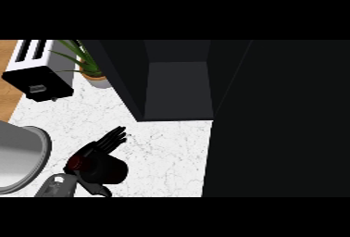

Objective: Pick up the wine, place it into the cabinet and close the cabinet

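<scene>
Not yet gripping the wine (pixel 109 171), the left robot hand (pixel 101 144) shows at the lower left of the head view, its fingers stretched out open beside the dark bottle. The bottle lies tilted over the white bench (pixel 171 148), its red neck end pointing left. Whether it is lifted or touches the bench cannot be told. The right robot hand does not show.

The cabinet (pixel 179 88) stands open ahead and to the right. Its door (pixel 280 120) seems to be the broad black panel filling the right side.

The step in hand looks like taking hold of the wine, before the carry into the cabinet. Doing the carry well probably means raising the bottle above the cabinet's lower edge first. It should then move up and right into the middle of the opening, away from the left wall and the door. Setting it well back would let the door swing shut. A toaster (pixel 37 78) and a potted plant (pixel 89 62) stand at the far left, out of that path.
</scene>
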